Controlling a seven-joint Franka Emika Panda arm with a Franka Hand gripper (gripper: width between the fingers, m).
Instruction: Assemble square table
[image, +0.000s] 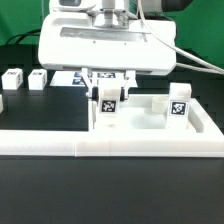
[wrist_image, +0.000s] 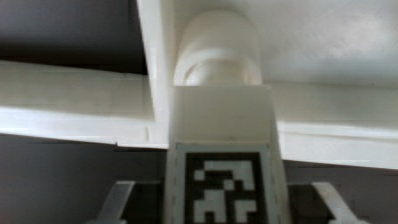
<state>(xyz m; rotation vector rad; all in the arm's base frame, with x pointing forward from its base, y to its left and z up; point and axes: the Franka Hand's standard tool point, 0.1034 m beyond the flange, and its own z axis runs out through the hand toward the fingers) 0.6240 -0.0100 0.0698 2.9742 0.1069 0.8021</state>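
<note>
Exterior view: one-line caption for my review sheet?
Gripper astride an upright tagged leg on the white tabletop; a second leg stands nearby, two loose legs wait farther back.

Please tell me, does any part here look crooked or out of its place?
Probably not. The second leg on the square panel, toward the exterior view's right, seems upright: its tag sits square, and the middle leg under the claw stands straight. The picture is too small to be sure.
</note>
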